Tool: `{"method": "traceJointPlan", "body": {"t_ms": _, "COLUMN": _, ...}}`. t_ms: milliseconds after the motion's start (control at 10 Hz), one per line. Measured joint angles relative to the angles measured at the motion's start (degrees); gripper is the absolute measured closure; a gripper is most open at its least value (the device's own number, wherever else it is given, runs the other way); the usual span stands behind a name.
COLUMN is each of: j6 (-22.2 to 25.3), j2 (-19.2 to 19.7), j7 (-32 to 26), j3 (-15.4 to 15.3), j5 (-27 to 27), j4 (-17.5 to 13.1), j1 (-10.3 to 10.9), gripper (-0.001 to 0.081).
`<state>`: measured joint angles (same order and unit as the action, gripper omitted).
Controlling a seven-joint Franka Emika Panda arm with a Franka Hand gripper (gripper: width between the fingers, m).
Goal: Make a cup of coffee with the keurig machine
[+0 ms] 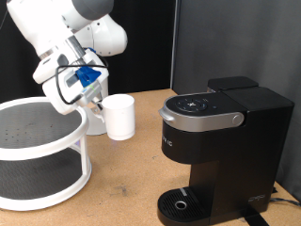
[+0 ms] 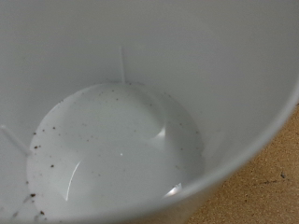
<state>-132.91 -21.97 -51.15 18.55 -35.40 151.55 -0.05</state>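
Observation:
The white cup (image 1: 120, 117) is between the white rack and the keurig machine (image 1: 218, 141), left of the machine in the exterior view and tilted slightly. My gripper (image 1: 97, 102) is at the cup's left side and is shut on its handle. In the wrist view the cup's inside (image 2: 121, 140) fills the frame, with dark specks on its bottom, and my fingers do not show. The black machine stands at the exterior view's right with its silver-grey lid down and its round drip tray (image 1: 179, 202) bare.
A white two-tier round rack (image 1: 38, 151) stands at the exterior view's left, close to the cup. The wooden table (image 1: 122, 188) runs between the rack and the machine. A dark curtain hangs behind.

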Motion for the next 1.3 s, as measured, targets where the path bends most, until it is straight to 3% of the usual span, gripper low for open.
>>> {"method": "traceJointPlan", "body": {"t_ms": 800, "j6": -8.7, "j2": 9.5, "j7": -4.4, "j3": -1.3, "j5": -7.3, "j4": 0.6, "j1": 4.4, "gripper": 0.0743}}
{"method": "traceJointPlan", "body": {"t_ms": 1300, "j6": -12.3, "j2": 14.3, "j7": -11.0, "j3": -1.4, "j5": -11.5, "j4": 1.5, "j1": 5.3, "gripper": 0.0743}}
